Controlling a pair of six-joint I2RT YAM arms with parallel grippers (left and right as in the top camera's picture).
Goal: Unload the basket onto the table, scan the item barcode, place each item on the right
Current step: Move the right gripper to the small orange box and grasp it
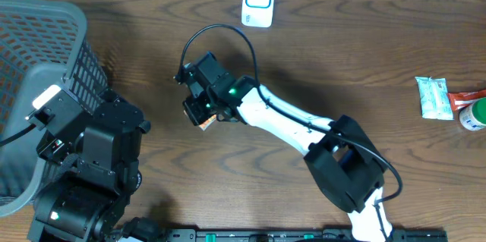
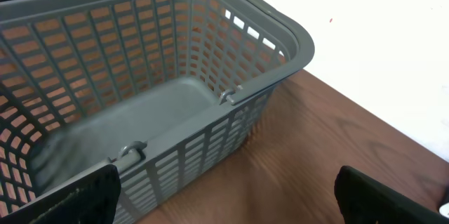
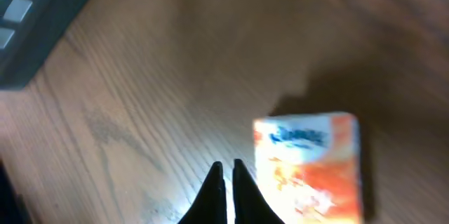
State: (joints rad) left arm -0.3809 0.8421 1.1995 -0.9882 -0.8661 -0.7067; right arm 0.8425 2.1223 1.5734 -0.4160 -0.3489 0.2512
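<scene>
Packet (image 3: 312, 171): flat on the table (image 1: 364, 60), just beside my right claw (image 3: 226, 173), off to one side of the tips and not between them. In the wrist view it lies to the right of the fingers (image 3: 214, 185). I can't tell whether its near edge touches the outer finger. White band with blue print on top and orange below, too blurred to read. From overhead only an orange corner of it pokes out from under the claw.

Right claw: clenched, fingers pressed together with only a sliver of light between them, and nothing in the grip. Tips point down at bare wood, close to the surface. Contact with the table can't be judged from the blur.

Scanner (image 1: 258, 1): white body with a blue face, at the far edge of the table, beyond the right claw and well apart from it.

Left claw (image 2: 226, 175): released, jaws wide, with the two fingers at opposite bottom corners of the wrist view and nothing between them. It hangs above the table, pointed at the basket (image 2: 280, 34). The basket is grey slotted plastic, just ahead of the claw, and no contents show in the part I can see.

Well away from both claws, at the right edge of the table: a pale green pouch (image 1: 433, 96), with a red pack (image 1: 465, 99) touching it and a green-lidded tub (image 1: 474, 114) right beside that.
</scene>
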